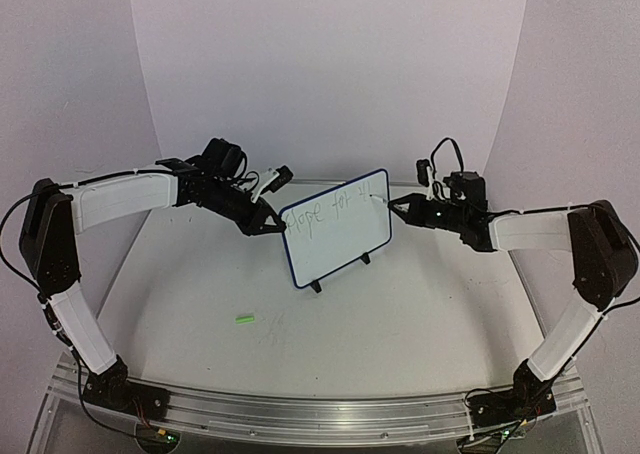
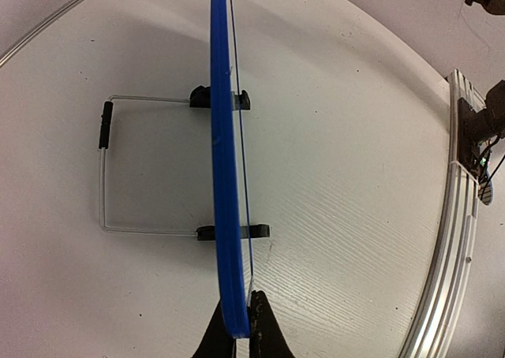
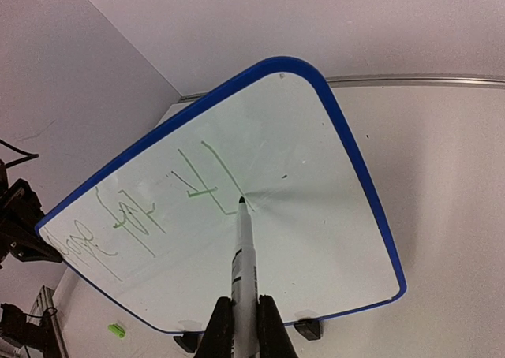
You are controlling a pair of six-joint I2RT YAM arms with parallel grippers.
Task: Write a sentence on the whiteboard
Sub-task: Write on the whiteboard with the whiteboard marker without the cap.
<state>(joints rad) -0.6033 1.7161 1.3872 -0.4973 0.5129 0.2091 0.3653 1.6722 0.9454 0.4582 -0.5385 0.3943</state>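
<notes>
The whiteboard (image 1: 337,226), white with a dark blue rim, rounded corners and green handwriting, stands tilted back on its wire stand (image 2: 101,192) on the tabletop (image 1: 400,324), between the two pincers. The left pincer (image 1: 275,222) pinches the rim nearest it. The right pincer (image 1: 393,205) grips a pale grey marker (image 3: 243,255), whose tip touches the board straight ahead. Both forearms reach inward, roughly level.

The whiteboard (image 1: 337,226) is white with a deep blue rim and bears green handwriting (image 3: 142,216); its feet (image 2: 211,98) are black. The marker (image 3: 243,255) looks pale grey, banded black. A bright green scrap (image 1: 244,319), perhaps a cap, marks the white, faintly grained worktop (image 1: 400,314).
</notes>
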